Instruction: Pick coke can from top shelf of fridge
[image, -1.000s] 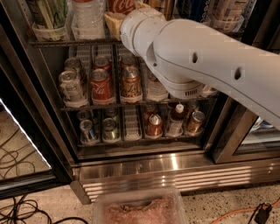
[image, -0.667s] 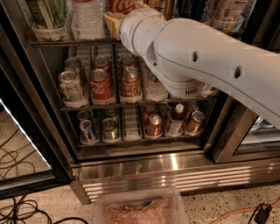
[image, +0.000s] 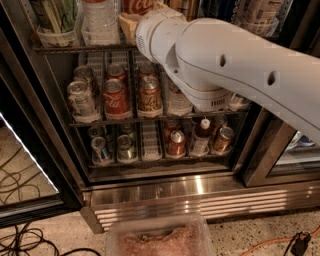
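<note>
The fridge (image: 150, 192) stands open, with a dark frame and a ribbed steel base. On the top shelf (image: 75, 49), at the upper edge of the view, the lower part of a red coke can (image: 136, 6) shows. My white arm (image: 225, 65) reaches in from the right, and its wrist end (image: 150, 27) sits just below and beside that can. The gripper is partly hidden behind the wrist at the top shelf. Another red coke can (image: 116, 98) stands on the shelf below, between a silver-grey can (image: 81, 99) and a copper-brown can (image: 150, 95).
Clear plastic cups (image: 55, 27) and a bottle (image: 100, 22) stand left on the top shelf, and a tan gripper finger shows beside the wrist. The lowest rack holds several cans and a small bottle (image: 201, 136). A plastic tub (image: 160, 237) and cables (image: 20, 240) lie on the floor.
</note>
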